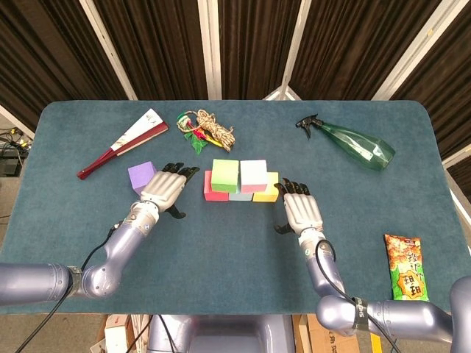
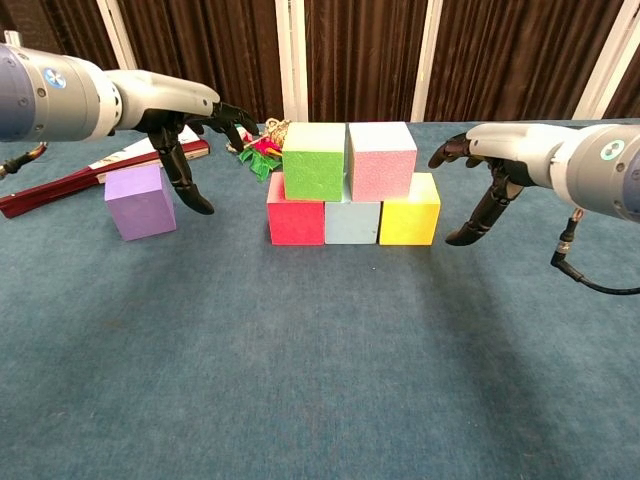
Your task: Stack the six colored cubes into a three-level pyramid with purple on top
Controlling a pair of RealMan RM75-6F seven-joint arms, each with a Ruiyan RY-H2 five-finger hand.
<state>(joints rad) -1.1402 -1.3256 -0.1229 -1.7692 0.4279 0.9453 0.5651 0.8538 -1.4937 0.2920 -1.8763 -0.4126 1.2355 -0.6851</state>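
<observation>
Blue-green table (image 1: pixel 235 243) carries cube stack (image 1: pixel 241 181); purple cube (image 1: pixel 140 176); fan (image 1: pixel 121 143); rope (image 1: pixel 207 129); spray bottle (image 1: pixel 349 144); snack bag (image 1: pixel 405 268).

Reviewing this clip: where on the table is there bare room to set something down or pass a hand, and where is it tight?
Bare felt spans the table's near half, in front of the cube stack. Also bare: between the stack and the spray bottle. Tight: the gap between the purple cube and the stack, filled by the left hand, and beside the yellow cube, near the right hand.
</observation>
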